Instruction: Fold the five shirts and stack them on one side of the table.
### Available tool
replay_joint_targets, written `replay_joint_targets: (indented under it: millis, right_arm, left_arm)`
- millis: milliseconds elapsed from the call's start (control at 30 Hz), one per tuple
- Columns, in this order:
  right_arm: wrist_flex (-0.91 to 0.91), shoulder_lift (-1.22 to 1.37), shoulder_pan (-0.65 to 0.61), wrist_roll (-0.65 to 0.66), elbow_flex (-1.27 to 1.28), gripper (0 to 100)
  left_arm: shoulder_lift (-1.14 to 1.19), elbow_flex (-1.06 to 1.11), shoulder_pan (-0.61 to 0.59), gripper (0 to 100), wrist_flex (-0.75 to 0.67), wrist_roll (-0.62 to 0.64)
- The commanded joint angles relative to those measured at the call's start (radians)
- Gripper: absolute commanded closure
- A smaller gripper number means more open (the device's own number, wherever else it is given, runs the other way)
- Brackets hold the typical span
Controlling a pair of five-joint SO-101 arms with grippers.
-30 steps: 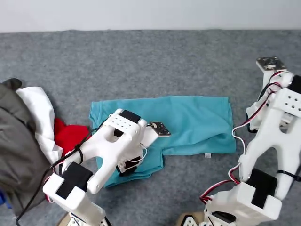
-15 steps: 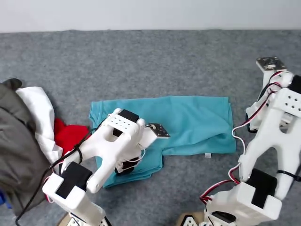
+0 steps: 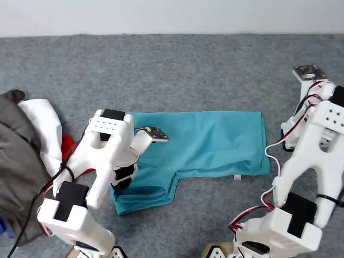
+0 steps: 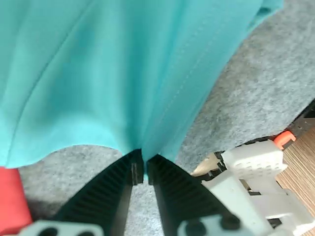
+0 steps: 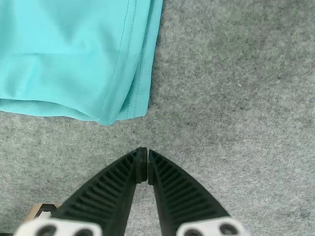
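Observation:
A teal shirt (image 3: pixel 209 142) lies spread across the middle of the grey table, its lower left part doubled over (image 3: pixel 145 193). My left gripper (image 4: pixel 141 168) is shut on a pinched fold of that teal shirt (image 4: pixel 123 73), at the shirt's left end under the arm (image 3: pixel 107 148). My right gripper (image 5: pixel 143 167) is shut with nothing in it, low over bare table just off the shirt's right edge (image 5: pixel 133 93). A pile at the far left holds a grey-olive shirt (image 3: pixel 19 166), a white shirt (image 3: pixel 45 129) and a red shirt (image 3: pixel 72 158).
The right arm (image 3: pixel 314 140) stands at the table's right edge with red and white wires along it. Grey table (image 3: pixel 177 70) stretches open behind the teal shirt. A bit of blue cloth (image 3: pixel 2 228) peeks out at the lower left corner.
My left arm has swung to the left with the teal fabric in its grip, dragging the shirt's lower left part that way. The right arm has stayed put.

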Motion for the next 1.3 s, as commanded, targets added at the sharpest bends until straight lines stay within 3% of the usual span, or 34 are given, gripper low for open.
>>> replay_joint_targets:
  millis: [0, 267, 533, 733, 833, 1267]
  right_arm:
    - [0.042, -0.059, 0.005, -0.003, -0.011, 99.0]
    - [0.039, -0.051, -0.001, -0.003, -0.011, 99.0]
    - [0.039, -0.047, -0.139, -0.031, -0.009, 98.6]
    - [0.038, 0.045, -0.245, -0.213, -0.011, 82.5]
    - [0.030, 0.104, -0.282, -0.255, -0.012, 81.1]
    - [-0.325, 0.312, -0.285, -0.253, -0.069, 85.6]
  left_arm:
    - [-0.018, 0.005, -0.009, 99, 0.038, -0.012]
    - [-0.018, 0.062, -0.014, 99, 0.038, -0.035]
    - [-0.018, 0.051, -0.020, 95, 0.035, 0.002]
    - [-0.018, -0.056, -0.072, 89, 0.038, 0.123]
    - [-0.018, -0.079, -0.092, 87, 0.038, 0.149]
    - [-0.018, -0.085, -0.183, 88, 0.037, 0.207]
